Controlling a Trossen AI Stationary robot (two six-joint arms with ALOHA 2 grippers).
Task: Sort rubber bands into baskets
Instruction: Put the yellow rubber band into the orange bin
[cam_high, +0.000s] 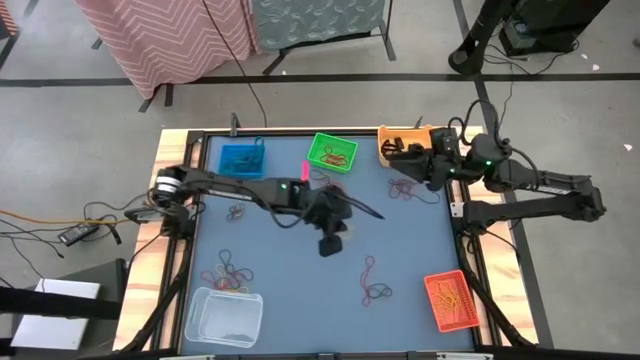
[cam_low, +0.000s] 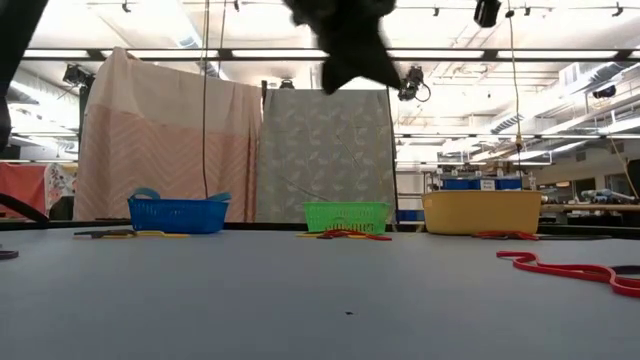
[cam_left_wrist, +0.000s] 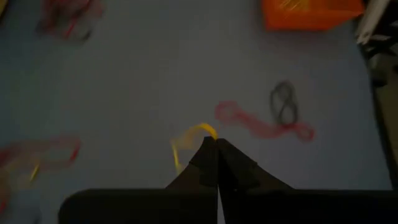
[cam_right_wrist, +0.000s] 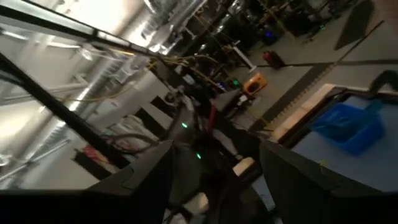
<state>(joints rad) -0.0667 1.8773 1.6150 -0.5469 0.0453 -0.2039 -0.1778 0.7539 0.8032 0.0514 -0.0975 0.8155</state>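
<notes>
My left gripper (cam_left_wrist: 216, 148) is shut on a yellow rubber band (cam_left_wrist: 189, 138) and hangs over the middle of the blue table (cam_high: 332, 238). It shows as a dark shape at the top of the low view (cam_low: 350, 40). On the mat under it lie a red band (cam_left_wrist: 261, 122) and a black band (cam_left_wrist: 283, 103). My right gripper (cam_right_wrist: 214, 171) is open and holds nothing, raised at the far right beside the yellow-orange basket (cam_high: 403, 142). The blue basket (cam_high: 242, 160) and green basket (cam_high: 333, 152) stand along the far edge. The red-orange basket (cam_high: 450, 300) and clear basket (cam_high: 225, 316) stand near the front. My left gripper pinches the yellow band's one end (cam_left_wrist: 208, 132) between its two fingertips, which slant down from the table's left. The rest of the loop curls out beside the tips, slack and lifted clear of the mat.
Loose bands lie scattered: a cluster at the front left (cam_high: 228, 272), some at the left (cam_high: 238, 211), dark ones right of centre (cam_high: 372, 285), red ones near the right arm (cam_high: 410, 190) and one red band close to the low camera (cam_low: 560, 268). A raised frame (cam_high: 180, 170) borders the mat.
</notes>
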